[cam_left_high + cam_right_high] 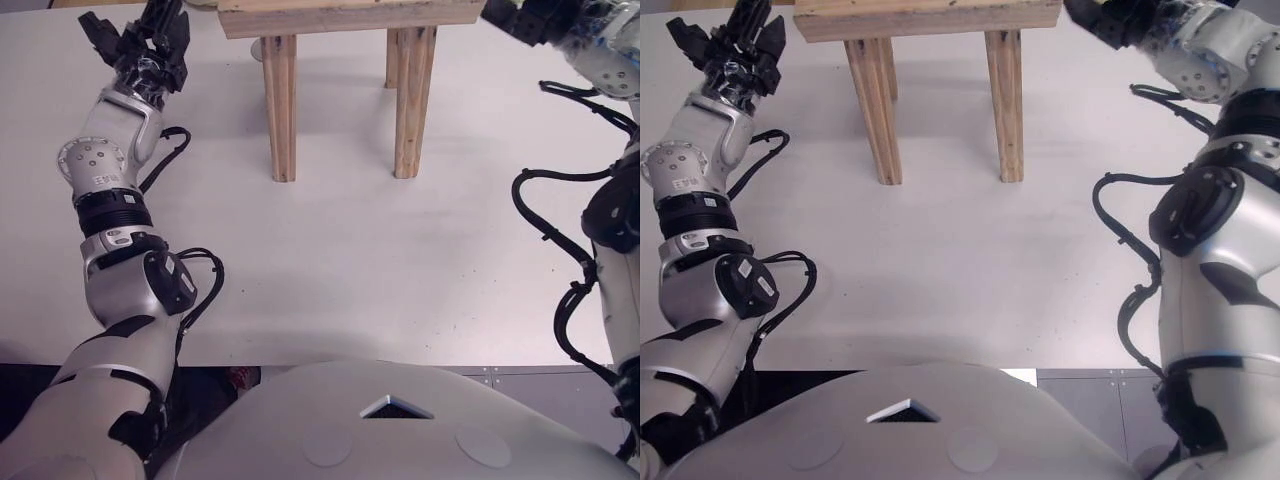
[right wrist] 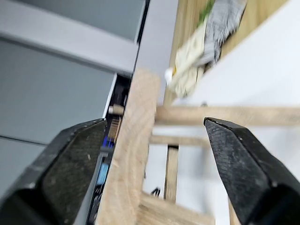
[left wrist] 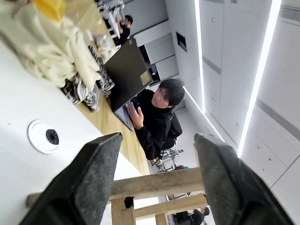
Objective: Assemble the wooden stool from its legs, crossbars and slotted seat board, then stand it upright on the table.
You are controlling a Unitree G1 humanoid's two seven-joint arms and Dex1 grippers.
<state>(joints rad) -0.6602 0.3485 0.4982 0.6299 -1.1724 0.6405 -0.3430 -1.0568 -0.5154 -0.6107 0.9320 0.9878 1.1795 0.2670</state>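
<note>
The wooden stool [image 1: 345, 60] stands upright on the white table [image 1: 350, 270] at the far middle, legs down, its seat board [image 1: 930, 18] cut by the top edge. My left gripper [image 1: 140, 38] is open and empty to the stool's left, a little apart from it. In the left wrist view its fingers [image 3: 89, 183] frame the stool's legs and a crossbar. My right gripper [image 1: 1110, 20] is off the stool's right side, open with nothing held. Between its fingers [image 2: 70, 164] the right wrist view shows the stool's seat board [image 2: 133, 150] and crossbars [image 2: 225, 115].
Bare white tabletop stretches from the stool's legs [image 1: 281, 105] to the near edge [image 1: 400, 362]. In the left wrist view a cable grommet [image 3: 44, 136] sits in the table, and a heap of cloth [image 3: 51, 47] lies on a bench beyond.
</note>
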